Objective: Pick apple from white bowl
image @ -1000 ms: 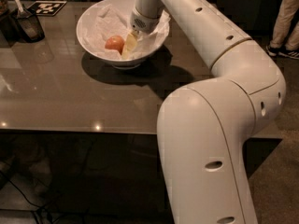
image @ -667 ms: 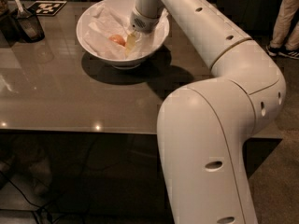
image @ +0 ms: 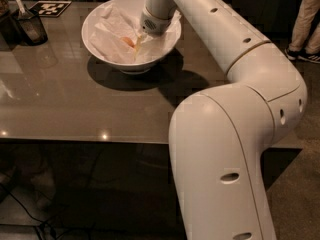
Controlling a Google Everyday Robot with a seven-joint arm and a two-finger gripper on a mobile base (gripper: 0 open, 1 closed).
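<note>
The white bowl (image: 112, 59) stands on the dark table at the far side, lined with crumpled white paper. Only a small orange-red patch of the apple (image: 129, 42) shows inside it, just left of the gripper. My gripper (image: 138, 43) reaches down into the bowl from the right, its tips low among the paper beside the apple. The white arm covers the bowl's right rim and most of the right half of the view.
A dark holder with a utensil (image: 29, 26) stands at the table's far left. A black-and-white marker tag (image: 50, 8) lies behind it. A person's legs and shoes (image: 305, 34) stand on the floor at the far right. The table's near edge (image: 85, 141) runs across the middle.
The paper in the bowl now hides most of the apple, which showed more fully a second ago.
</note>
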